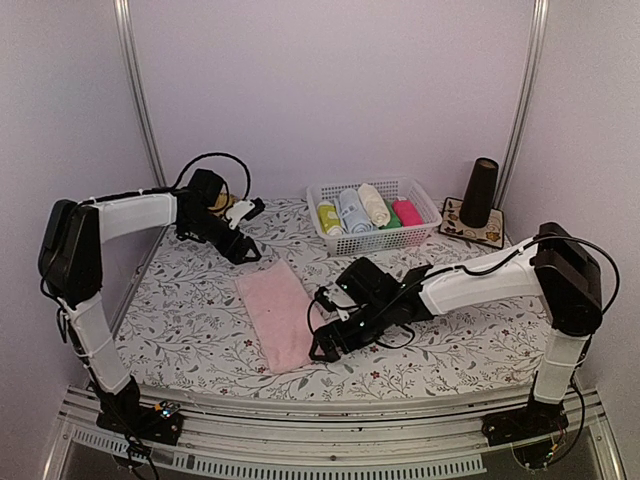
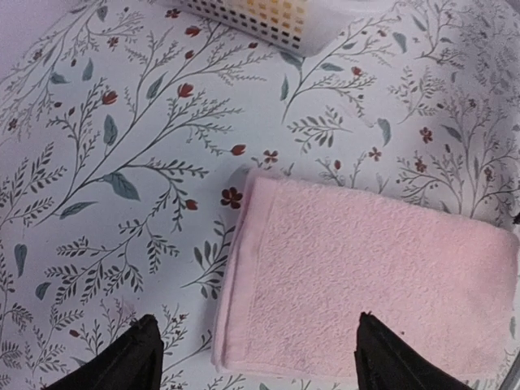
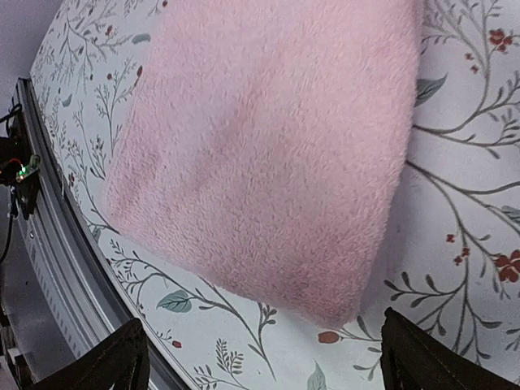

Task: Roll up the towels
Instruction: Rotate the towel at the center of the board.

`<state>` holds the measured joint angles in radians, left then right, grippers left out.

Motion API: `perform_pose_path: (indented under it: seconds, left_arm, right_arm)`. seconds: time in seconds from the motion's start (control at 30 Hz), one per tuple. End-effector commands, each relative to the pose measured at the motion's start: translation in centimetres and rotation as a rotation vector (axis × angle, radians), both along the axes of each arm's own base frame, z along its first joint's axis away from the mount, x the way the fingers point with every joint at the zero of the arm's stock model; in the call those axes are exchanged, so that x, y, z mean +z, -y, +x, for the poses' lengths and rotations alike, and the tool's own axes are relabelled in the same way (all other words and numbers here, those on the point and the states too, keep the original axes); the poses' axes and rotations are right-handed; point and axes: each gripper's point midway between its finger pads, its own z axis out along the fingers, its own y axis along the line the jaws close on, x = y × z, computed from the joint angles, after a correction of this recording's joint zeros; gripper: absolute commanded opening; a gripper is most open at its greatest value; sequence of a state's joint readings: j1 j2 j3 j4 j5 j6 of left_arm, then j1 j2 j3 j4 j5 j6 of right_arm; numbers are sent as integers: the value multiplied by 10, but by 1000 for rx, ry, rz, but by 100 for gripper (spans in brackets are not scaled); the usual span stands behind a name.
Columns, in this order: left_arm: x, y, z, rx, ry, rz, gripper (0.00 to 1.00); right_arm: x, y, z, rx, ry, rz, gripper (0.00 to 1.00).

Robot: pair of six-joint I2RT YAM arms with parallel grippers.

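1. The left gripper (image 2: 257,325) hangs spread wide over the far end of the pink towel (image 1: 278,315), gripping nothing. The right gripper (image 3: 262,318) gapes just as wide, empty, above the towel's near end.
2. The towel lies flat on the table (image 1: 450,340), its long axis running from far-left to near-right.
3. Count: one flat pink towel, and five towel rolls (image 1: 352,210) in one white basket (image 1: 375,238), the cream towel (image 1: 373,203) among them.

Soft, even, faintly lilac light leaves only weak shadows on the worktop (image 1: 190,310). Close up, the pink towel (image 3: 268,154) looks slightly blurred.
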<state>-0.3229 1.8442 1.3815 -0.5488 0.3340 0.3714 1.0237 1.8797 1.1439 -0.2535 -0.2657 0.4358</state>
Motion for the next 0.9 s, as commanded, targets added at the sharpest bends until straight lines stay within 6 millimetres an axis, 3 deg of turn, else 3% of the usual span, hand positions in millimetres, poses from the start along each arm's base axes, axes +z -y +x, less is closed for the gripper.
perform_pose_path:
  seconds: [0.0, 0.13, 0.23, 0.27, 0.33, 0.5, 0.87]
  left_arm:
    - [11, 42, -21, -175, -84, -169, 79]
    - [16, 73, -44, -333, -224, -353, 73]
    - [13, 91, -57, -400, -345, -449, 70]
    - [12, 97, -60, -418, -372, -471, 70]
    - [4, 106, -66, -446, -419, -489, 70]
    - [-22, 120, -74, -466, -484, -480, 70]
    - [-75, 119, -38, -299, -447, -370, 70]
  right_arm:
    - [51, 6, 40, -119, 89, 92, 99]
    - [84, -13, 56, -66, 122, 253, 99]
    - [97, -34, 53, 19, 113, 366, 99]
    - [86, -37, 51, 41, 96, 363, 99]
    - [93, -52, 53, 86, 93, 408, 99]
    - [80, -63, 65, 125, 97, 440, 99]
    - [48, -77, 106, 105, 85, 484, 99]
